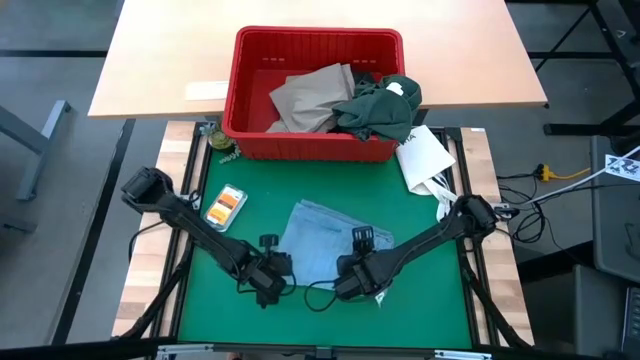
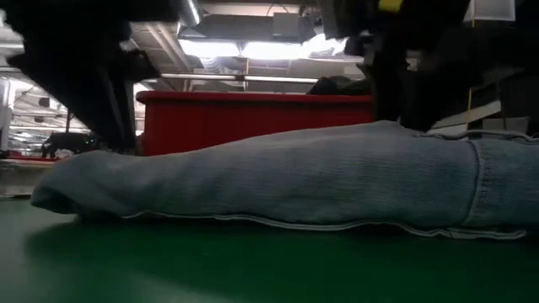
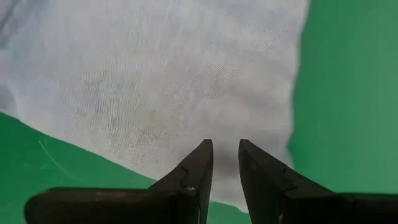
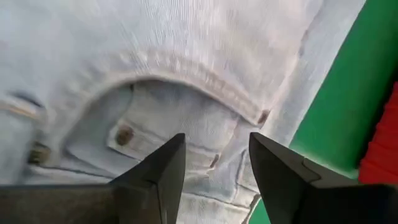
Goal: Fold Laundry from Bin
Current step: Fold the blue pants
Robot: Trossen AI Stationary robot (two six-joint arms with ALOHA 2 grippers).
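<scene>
Pale blue denim garment (image 1: 318,240) on green mat: left gripper (image 3: 225,163) narrow, right gripper (image 4: 216,163) wider, both empty; shallow pinches may slip.

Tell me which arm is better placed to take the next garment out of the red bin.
Right, probably. The dark green garment hangs over the bin on the right side, nearer the right gripper. The left gripper sits farther across. Both hover with jaws apart, empty, over the light blue jeans.

The light denim garment (image 2: 278,181) runs past the low view's right edge. It hides part of the red bin (image 2: 253,118). Both arms appear there only as dark shapes
</scene>
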